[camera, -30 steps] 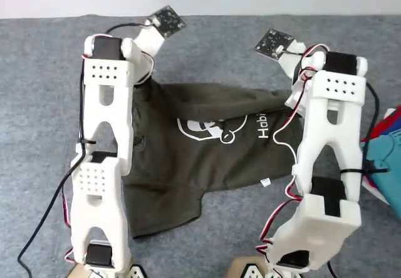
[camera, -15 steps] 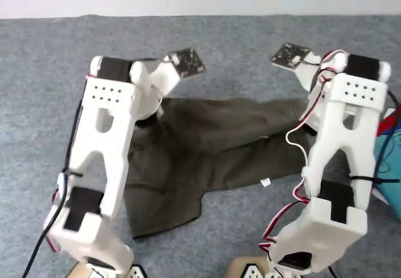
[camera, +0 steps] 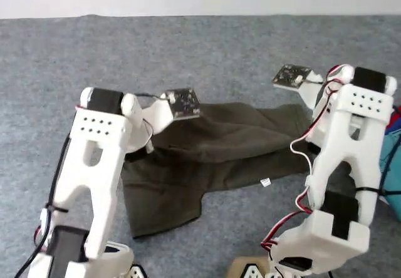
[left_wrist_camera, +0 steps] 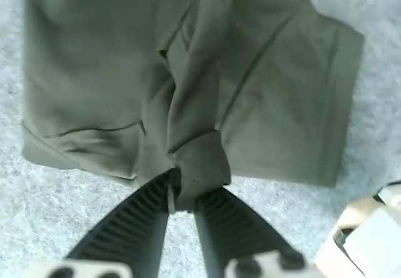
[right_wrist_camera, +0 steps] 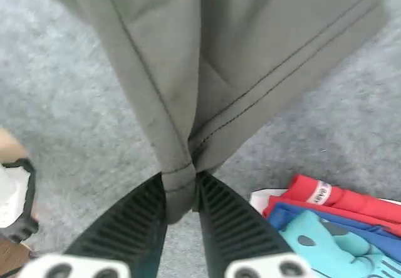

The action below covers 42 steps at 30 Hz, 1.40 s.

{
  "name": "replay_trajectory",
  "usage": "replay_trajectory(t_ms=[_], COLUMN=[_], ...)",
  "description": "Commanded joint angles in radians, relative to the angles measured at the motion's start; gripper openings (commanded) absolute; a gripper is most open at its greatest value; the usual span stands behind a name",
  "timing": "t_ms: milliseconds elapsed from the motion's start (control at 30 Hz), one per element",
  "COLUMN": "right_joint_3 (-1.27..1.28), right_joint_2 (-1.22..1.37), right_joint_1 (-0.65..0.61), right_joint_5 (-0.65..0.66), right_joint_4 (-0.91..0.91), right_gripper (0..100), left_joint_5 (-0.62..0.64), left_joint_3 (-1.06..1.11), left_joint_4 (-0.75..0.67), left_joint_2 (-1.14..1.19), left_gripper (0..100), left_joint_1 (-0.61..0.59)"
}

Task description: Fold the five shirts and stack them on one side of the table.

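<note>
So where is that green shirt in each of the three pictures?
High view: shirt mid-table, between the arms.
Left wrist view: a pinched fold in the left tool, the rest spread beyond.
Right wrist view: a stitched edge gripped in the right tool.
Landmark: the coloured pile, beside the right arm in high and right wrist views.

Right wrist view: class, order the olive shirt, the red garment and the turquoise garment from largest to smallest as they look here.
1. The olive shirt, by far the largest, though nearest the camera.
2. The red garment and turquoise garment: about alike, both cut off by the frame edge, so I won't rank them.
</note>
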Motion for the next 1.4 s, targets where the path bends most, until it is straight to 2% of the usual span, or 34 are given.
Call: replay_trajectory(t_ms=[0, 367, 1000, 1267, 1367], right_joint_3=[0.035, 0.091, 0.091, 0.091, 0.087], right_joint_2=[-0.077, -0.081, -0.081, -0.087, -0.088], right_joint_1=[0.013, 0.041, 0.044, 0.044, 0.050], right_joint_5=[0.025, 0.037, 0.037, 0.034, 0.031], right_joint_4=[0.035, -0.065, -0.085, -0.085, -0.076], right_gripper=[1.1, 1.1, 1.1, 1.3, 6.9], left_joint_5=[-0.028, -0.100, -0.101, -0.101, -0.101], left_joint_3=[0.053, 0.245, 0.450, 0.542, 0.565], left_joint_4=[0.029, 0.031, 0.032, 0.031, 0.031], left_joint_2=[-0.080, -0.250, -0.468, -0.554, -0.578], left_gripper=[1, 1, 1, 10, 12], left_joint_1=[0.006, 0.005, 0.006, 0.002, 0.002])
